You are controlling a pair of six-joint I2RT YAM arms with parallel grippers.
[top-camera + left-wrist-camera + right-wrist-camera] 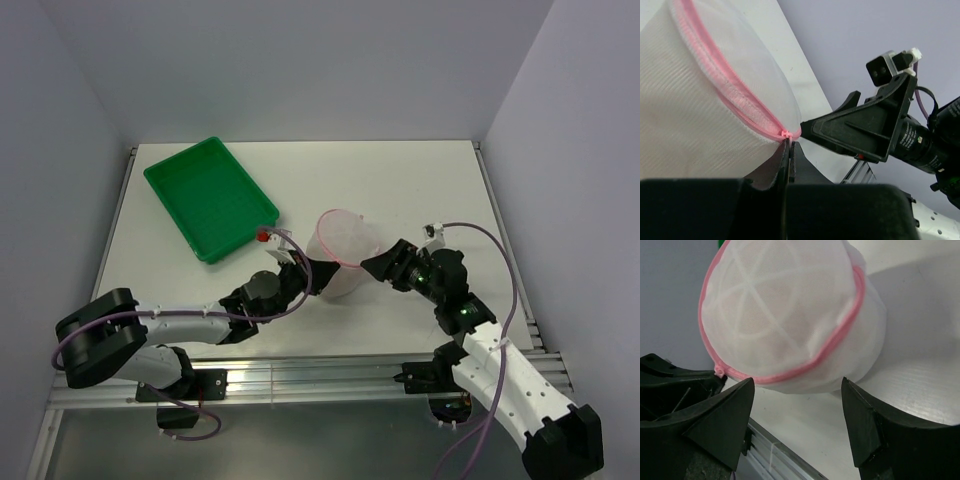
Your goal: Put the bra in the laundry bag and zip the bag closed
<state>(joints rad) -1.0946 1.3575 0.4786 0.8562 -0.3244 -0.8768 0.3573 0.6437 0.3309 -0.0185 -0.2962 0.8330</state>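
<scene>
The laundry bag [345, 252], a white mesh drum with a pink zip, sits mid-table between both grippers. My left gripper [308, 272] is shut on the pink zip pull [786, 134] at the bag's near left side, fingertips [784, 150] pinched together. The zip line [730, 85] looks closed up to the pull. My right gripper [374, 265] is open just right of the bag, and its jaws stand wide apart [797, 390] in front of the bag [790, 310] without touching it. A faint peach tint shows through the mesh [752, 315]; the bra itself cannot be made out.
A green plastic tray [210, 196] lies at the back left, close to the left arm's wrist. The table's near edge with its metal rail [330, 372] runs in front of both grippers. White walls enclose the table on three sides.
</scene>
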